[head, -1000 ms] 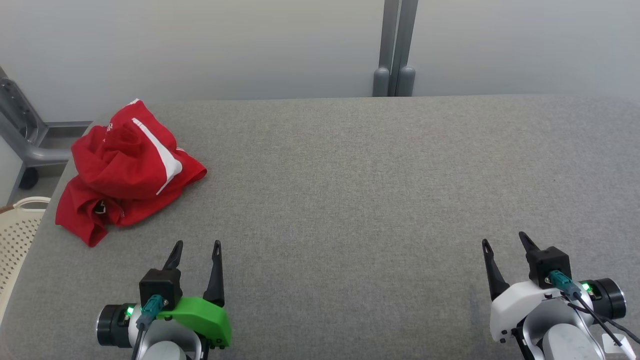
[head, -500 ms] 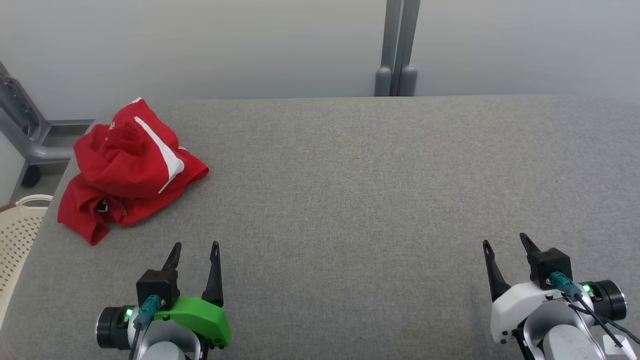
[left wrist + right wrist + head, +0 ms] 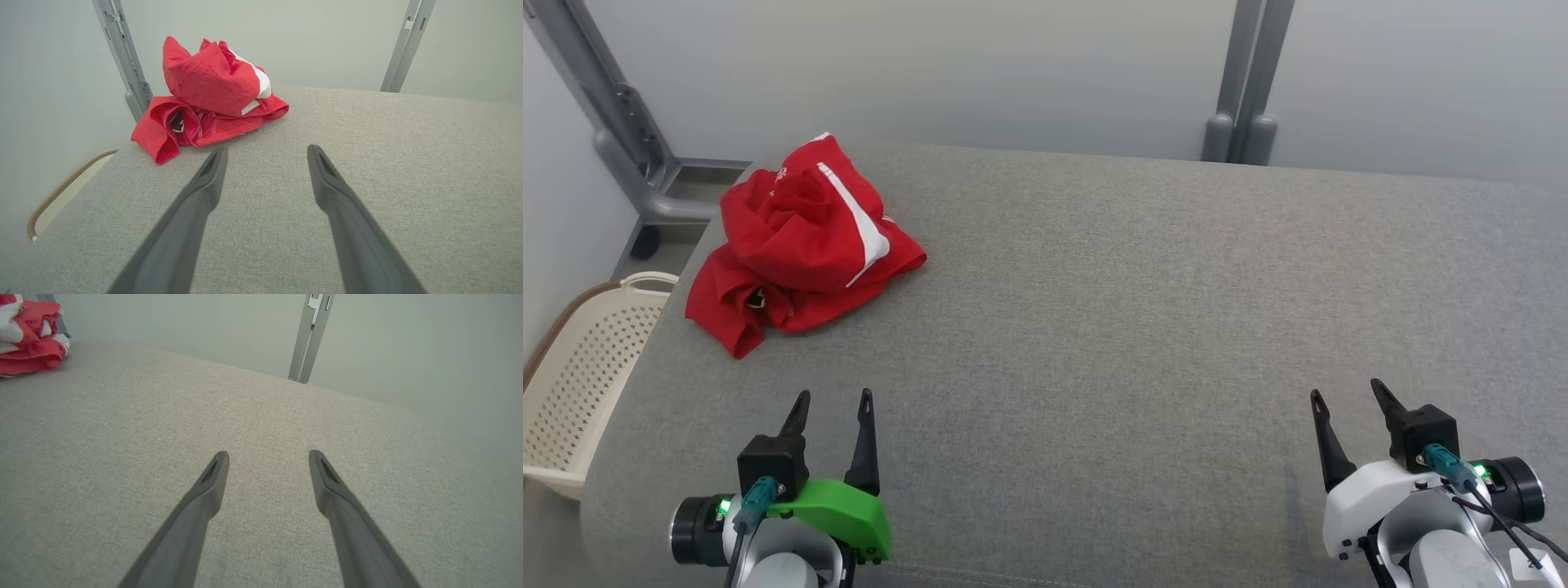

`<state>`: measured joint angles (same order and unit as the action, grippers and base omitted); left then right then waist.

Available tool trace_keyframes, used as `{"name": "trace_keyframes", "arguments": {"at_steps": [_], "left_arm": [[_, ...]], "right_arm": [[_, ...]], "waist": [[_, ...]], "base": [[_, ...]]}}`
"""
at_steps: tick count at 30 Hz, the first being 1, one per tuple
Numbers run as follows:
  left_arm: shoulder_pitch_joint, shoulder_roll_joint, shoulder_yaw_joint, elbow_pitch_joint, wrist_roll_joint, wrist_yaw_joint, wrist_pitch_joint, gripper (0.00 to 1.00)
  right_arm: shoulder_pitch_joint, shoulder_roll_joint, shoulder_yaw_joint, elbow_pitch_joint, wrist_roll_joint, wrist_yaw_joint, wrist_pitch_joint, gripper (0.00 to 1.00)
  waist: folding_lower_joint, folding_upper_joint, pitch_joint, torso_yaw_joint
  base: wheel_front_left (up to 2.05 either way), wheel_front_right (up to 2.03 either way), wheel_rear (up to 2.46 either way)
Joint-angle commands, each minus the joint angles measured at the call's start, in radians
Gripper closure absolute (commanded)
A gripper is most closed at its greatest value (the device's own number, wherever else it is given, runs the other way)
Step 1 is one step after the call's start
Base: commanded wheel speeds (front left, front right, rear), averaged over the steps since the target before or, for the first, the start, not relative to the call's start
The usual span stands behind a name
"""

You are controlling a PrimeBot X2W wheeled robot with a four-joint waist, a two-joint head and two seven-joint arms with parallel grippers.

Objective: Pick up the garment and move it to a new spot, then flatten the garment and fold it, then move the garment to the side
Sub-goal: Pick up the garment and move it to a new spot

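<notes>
1. The whole robot has turned toward the left since a moment ago. The whole picture has slid, the laundry basket (image 3: 580, 359) shows more fully beside the table's left edge, and the post at the far side now sits further right in the view. The things themselves have not moved, and both arms have been carried along with the turn.
2. I take that turn as the robot lining up on its target. The pick-up has not begun.
3. The garment (image 3: 800, 245), red with a white stripe, lies crumpled in a heap at the far left corner of the grey table (image 3: 1135, 327), with one loose end trailing toward the near left edge.
4. The left gripper (image 3: 835, 394) hovers at the near left, fingers spread wide with nothing between them. The garment is ahead of it and a little to the left, apart from the tips.
5. The right gripper (image 3: 1344, 389) hovers at the near right, equally wide and empty, well apart from the garment.
</notes>
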<state>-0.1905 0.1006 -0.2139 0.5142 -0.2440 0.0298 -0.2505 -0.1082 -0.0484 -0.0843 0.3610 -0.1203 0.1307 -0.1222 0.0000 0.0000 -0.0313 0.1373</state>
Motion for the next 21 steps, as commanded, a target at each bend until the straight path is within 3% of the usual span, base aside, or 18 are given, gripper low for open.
{"name": "trace_keyframes", "arguments": {"at_steps": [1, 11, 21], "left_arm": [[0.004, 0.009, 0.003, -0.005, -0.003, 0.005, 0.0, 0.0], [0.017, 0.032, 0.001, -0.032, -0.016, 0.008, 0.015, 0.0], [0.038, 0.05, 0.001, -0.058, -0.024, 0.02, 0.031, 0.0]], "right_arm": [[-0.009, -0.004, 0.002, 0.002, 0.011, 0.0, -0.008, 0.0], [-0.018, -0.004, 0.014, 0.022, 0.043, 0.0, -0.025, 0.0], [-0.017, -0.004, 0.029, 0.04, 0.058, 0.0, -0.035, 0.0]], "waist": [[0.0, 0.0, -0.001, 0.047], [0.0, 0.0, -0.008, 0.152], [0.0, 0.0, -0.013, 0.189]], "base": [[0.0, 0.0, 0.0], [0.0, 0.0, 0.0], [0.0, 0.0, 0.0]]}}
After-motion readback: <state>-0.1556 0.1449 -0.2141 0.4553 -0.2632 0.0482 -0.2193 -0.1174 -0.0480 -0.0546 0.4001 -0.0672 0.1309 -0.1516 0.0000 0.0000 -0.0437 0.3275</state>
